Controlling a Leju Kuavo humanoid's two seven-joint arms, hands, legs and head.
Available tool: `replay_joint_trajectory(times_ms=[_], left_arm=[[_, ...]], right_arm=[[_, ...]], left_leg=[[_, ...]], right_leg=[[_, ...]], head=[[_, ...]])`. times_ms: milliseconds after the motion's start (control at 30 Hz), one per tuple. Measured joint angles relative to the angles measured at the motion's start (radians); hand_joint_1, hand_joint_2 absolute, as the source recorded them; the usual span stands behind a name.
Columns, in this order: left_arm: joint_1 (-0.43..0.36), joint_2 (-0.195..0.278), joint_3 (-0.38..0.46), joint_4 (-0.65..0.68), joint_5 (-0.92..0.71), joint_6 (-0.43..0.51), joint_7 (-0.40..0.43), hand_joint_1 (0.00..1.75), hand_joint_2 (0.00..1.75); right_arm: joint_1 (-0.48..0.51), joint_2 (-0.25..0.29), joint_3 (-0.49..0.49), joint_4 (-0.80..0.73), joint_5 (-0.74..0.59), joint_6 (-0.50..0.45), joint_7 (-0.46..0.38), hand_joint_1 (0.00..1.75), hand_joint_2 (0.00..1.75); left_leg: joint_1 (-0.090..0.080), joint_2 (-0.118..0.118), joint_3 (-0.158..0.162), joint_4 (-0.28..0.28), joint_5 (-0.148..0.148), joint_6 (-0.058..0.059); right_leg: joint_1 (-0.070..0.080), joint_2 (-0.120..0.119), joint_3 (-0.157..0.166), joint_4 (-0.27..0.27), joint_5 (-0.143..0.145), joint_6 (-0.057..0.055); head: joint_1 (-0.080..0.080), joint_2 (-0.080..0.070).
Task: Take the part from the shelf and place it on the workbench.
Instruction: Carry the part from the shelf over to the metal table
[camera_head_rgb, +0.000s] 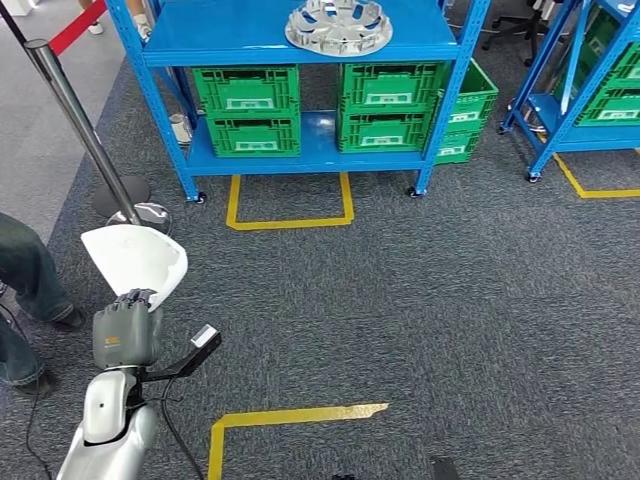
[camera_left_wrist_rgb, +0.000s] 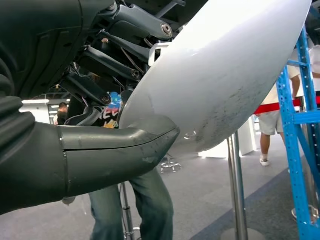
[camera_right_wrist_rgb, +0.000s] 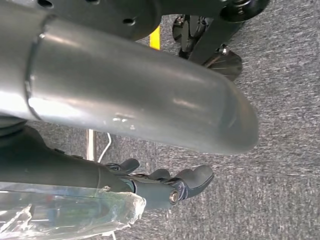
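**A:** Carrying, that's where you are: your left hand (camera_head_rgb: 127, 330) grips the white part (camera_head_rgb: 136, 258) at its near edge, out to your left and low over the carpet (camera_head_rgb: 453, 300). In the left wrist view the thumb (camera_left_wrist_rgb: 113, 152) presses flat against the underside of the shell (camera_left_wrist_rgb: 226, 70) with the darker fingers (camera_left_wrist_rgb: 113, 65) curled over the other face. It's a proper clamp.

**B:** And the right?

**A:** Your right hand (camera_right_wrist_rgb: 158, 150) hangs over the carpet holding nothing, thumb straight, the dark fingers (camera_right_wrist_rgb: 188, 180) loosely bent and apart.

**B:** How should you play it from here?

**A:** My read: the part is broad and held at one rim, so it will want to lever down. Keep the wrist level, turn slowly, and don't loosen the clamp until it rests on the workbench, which I can't spot yet.

**B:** Anything in the way?

**A:** Plenty on your left. A metal post (camera_head_rgb: 83, 130) with a red belt (camera_head_rgb: 75, 25) stands just beyond the part, and a person's legs (camera_head_rgb: 30, 270) are close beside your arm. Ahead is the blue shelf (camera_head_rgb: 302, 35), with a silver wheel cover (camera_head_rgb: 338, 25) on top and green crates (camera_head_rgb: 249, 110) below. Yellow floor tape (camera_head_rgb: 294, 415) lies near your feet. Swing clear of the post.
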Motion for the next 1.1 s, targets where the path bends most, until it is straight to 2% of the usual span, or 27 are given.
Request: replay_joint_trajectory(times_ms=[67,133,267,300,333,400,433,467,500,533,567,600,633,667,733,800,833,867,900,933,967,1000,1033,1067,1100], left_arm=[[0.000,0.000,0.002,0.000,0.000,0.000,0.000,1.75,1.75],[-0.001,0.000,0.004,0.000,0.000,0.000,0.001,1.75,1.75],[-0.002,0.000,0.006,0.000,0.000,0.000,0.002,1.75,1.75],[-0.003,0.001,0.006,0.000,0.000,0.000,0.002,1.75,1.75],[-0.003,0.002,0.007,0.000,0.000,0.000,0.002,1.75,1.75],[-0.001,0.003,0.007,0.001,0.000,-0.001,0.002,1.75,1.75],[0.000,0.003,0.008,0.002,0.000,-0.002,0.002,1.75,1.75],[0.001,0.003,0.008,0.003,0.000,-0.003,0.002,1.75,1.75],[0.002,0.003,0.008,0.004,0.000,-0.003,0.002,1.75,1.75],[0.001,0.004,0.009,0.004,0.000,-0.004,0.002,1.75,1.75],[0.001,0.004,0.010,0.004,0.000,-0.004,0.002,1.75,1.75],[0.000,0.005,0.010,0.004,0.000,-0.005,0.002,1.75,1.75],[-0.002,0.006,0.010,0.005,0.000,-0.005,0.002,1.75,1.75],[-0.003,0.006,0.010,0.005,0.000,-0.006,0.002,1.75,1.75],[-0.004,0.006,0.011,0.005,0.000,-0.007,0.002,1.75,1.75],[-0.006,0.007,0.014,0.005,0.000,-0.008,0.002,1.75,1.75],[-0.007,0.007,0.015,0.005,0.000,-0.008,0.002,1.75,1.75],[-0.008,0.007,0.015,0.005,0.000,-0.009,0.002,1.75,1.75],[-0.008,0.007,0.016,0.006,0.000,-0.009,0.002,1.75,1.75],[-0.008,0.006,0.016,0.006,0.000,-0.010,0.002,1.75,1.75],[-0.007,0.006,0.016,0.007,0.000,-0.010,0.002,1.75,1.75],[-0.006,0.006,0.017,0.008,0.000,-0.011,0.002,1.75,1.75],[-0.006,0.006,0.017,0.009,0.000,-0.011,0.002,1.75,1.75],[-0.006,0.006,0.018,0.010,0.000,-0.011,0.002,1.75,1.75],[-0.007,0.006,0.018,0.011,0.000,-0.012,0.002,1.75,1.75]], right_arm=[[-0.002,-0.001,0.000,0.000,0.001,0.000,0.000,0.00,0.00],[-0.004,-0.002,0.000,0.000,0.002,0.000,0.000,0.00,0.00],[-0.001,-0.003,0.000,0.000,0.003,0.001,0.000,0.00,0.00],[-0.002,-0.003,0.000,0.000,0.004,0.001,0.000,0.00,0.00],[-0.002,-0.003,0.000,0.000,0.005,0.001,0.001,0.00,0.00],[-0.003,-0.003,0.000,0.000,0.006,0.003,0.001,0.00,0.00],[-0.003,-0.003,0.000,0.000,0.007,0.004,0.002,0.00,0.00],[-0.002,-0.003,0.000,0.000,0.008,0.004,0.002,0.00,0.00],[-0.001,-0.003,0.000,0.000,0.008,0.004,0.003,0.00,0.00],[-0.001,-0.003,0.000,0.000,0.009,0.004,0.003,0.00,0.00],[-0.001,-0.003,0.000,0.000,0.010,0.004,0.003,0.00,0.00],[-0.002,-0.003,0.000,0.000,0.010,0.005,0.003,0.00,0.00],[-0.003,-0.003,0.000,0.000,0.011,0.005,0.003,0.00,0.00],[-0.003,-0.003,0.000,0.000,0.011,0.005,0.003,0.00,0.00],[-0.004,-0.003,0.000,0.000,0.013,0.005,0.004,0.00,0.00],[-0.004,-0.003,0.000,0.000,0.015,0.005,0.004,0.00,0.00],[-0.004,-0.003,0.000,0.000,0.016,0.005,0.005,0.00,0.00],[-0.004,-0.003,0.000,0.000,0.016,0.005,0.005,0.00,0.00],[-0.004,-0.003,0.000,0.000,0.016,0.005,0.007,0.00,0.00],[-0.003,-0.003,0.000,0.000,0.016,0.005,0.008,0.00,0.00],[-0.001,-0.003,0.000,0.000,0.016,0.005,0.009,0.00,0.00],[0.000,-0.003,0.000,0.000,0.016,0.005,0.010,0.00,0.00],[0.001,-0.003,0.000,0.000,0.016,0.005,0.011,0.00,0.00],[0.001,-0.003,0.000,0.000,0.016,0.005,0.011,0.00,0.00],[0.000,-0.003,0.000,0.000,0.016,0.005,0.011,0.00,0.00]], left_leg=[[-0.004,0.000,0.008,0.001,-0.006,-0.002],[-0.008,-0.001,0.012,0.003,-0.013,-0.010],[-0.005,-0.001,0.011,0.012,-0.026,-0.032],[-0.003,-0.001,0.001,0.037,-0.041,-0.039],[-0.001,-0.001,-0.021,0.085,-0.066,-0.046],[0.006,-0.001,-0.095,0.225,-0.122,-0.056],[0.010,-0.001,-0.130,0.281,-0.136,-0.060],[0.013,-0.001,-0.148,0.302,-0.127,-0.062],[0.016,-0.001,-0.146,0.280,-0.097,-0.063],[0.018,-0.001,-0.126,0.224,-0.053,-0.064],[0.020,-0.001,-0.096,0.152,-0.009,-0.064],[0.020,-0.002,-0.067,0.087,0.018,-0.061],[0.018,-0.002,-0.046,0.043,0.029,-0.057],[0.016,-0.002,-0.037,0.023,0.026,-0.050],[0.013,-0.003,-0.033,0.017,0.016,-0.034],[0.013,-0.003,-0.023,0.010,0.012,-0.019],[0.014,-0.003,-0.016,0.006,0.011,-0.013],[0.012,-0.003,-0.012,0.005,0.006,-0.007],[0.010,-0.003,-0.008,0.006,0.002,-0.003],[0.008,-0.003,-0.003,0.006,-0.004,0.000],[0.005,-0.004,0.003,0.006,-0.010,0.001],[0.003,-0.004,0.011,0.006,-0.017,0.001],[0.001,-0.004,0.023,0.006,-0.025,0.000],[0.000,-0.005,0.035,0.006,-0.035,-0.002],[-0.003,-0.005,0.045,0.007,-0.045,-0.005]], right_leg=[[0.005,-0.002,0.062,-0.137,0.070,-0.012],[0.011,-0.006,0.112,-0.233,0.099,-0.023],[0.012,-0.004,0.129,-0.254,0.098,-0.039],[0.010,-0.004,0.133,-0.257,0.098,-0.043],[0.008,-0.004,0.138,-0.259,0.097,-0.047],[0.007,-0.004,0.145,-0.259,0.091,-0.051],[0.007,-0.004,0.148,-0.259,0.087,-0.051],[0.007,-0.003,0.153,-0.259,0.083,-0.051],[0.006,-0.002,0.159,-0.258,0.079,-0.049],[0.006,0.000,0.166,-0.258,0.074,-0.047],[0.005,0.001,0.173,-0.258,0.067,-0.043],[0.006,0.003,0.177,-0.257,0.061,-0.037],[0.007,0.004,0.180,-0.257,0.055,-0.032],[0.007,0.004,0.179,-0.257,0.051,-0.025],[0.006,0.003,0.180,-0.261,0.044,-0.013],[0.004,0.001,0.172,-0.236,0.026,-0.004],[0.003,0.000,0.150,-0.192,0.005,-0.002],[0.004,0.000,0.113,-0.126,-0.022,-0.002],[0.004,0.000,0.066,-0.050,-0.049,-0.002],[0.004,0.000,0.021,0.013,-0.064,-0.002],[0.005,0.000,-0.009,0.044,-0.057,-0.003],[0.005,0.000,-0.020,0.035,-0.027,-0.005],[0.006,0.000,-0.010,-0.013,0.020,-0.009],[0.007,-0.001,0.012,-0.086,0.073,-0.013],[0.009,-0.002,0.041,-0.151,0.109,-0.018]], head=[[0.000,0.000],[-0.001,0.000],[-0.002,0.000],[-0.004,0.000],[-0.005,0.000],[-0.008,0.000],[-0.007,0.000],[-0.007,0.000],[-0.008,0.000],[-0.007,0.000],[-0.007,0.000],[-0.008,0.000],[-0.007,0.000],[-0.007,0.000],[-0.007,0.000],[-0.005,0.000],[-0.003,0.000],[0.000,0.000],[0.001,0.000],[0.002,0.000],[0.001,0.000],[0.002,0.000],[0.001,0.000],[0.002,0.000],[0.001,0.000]])
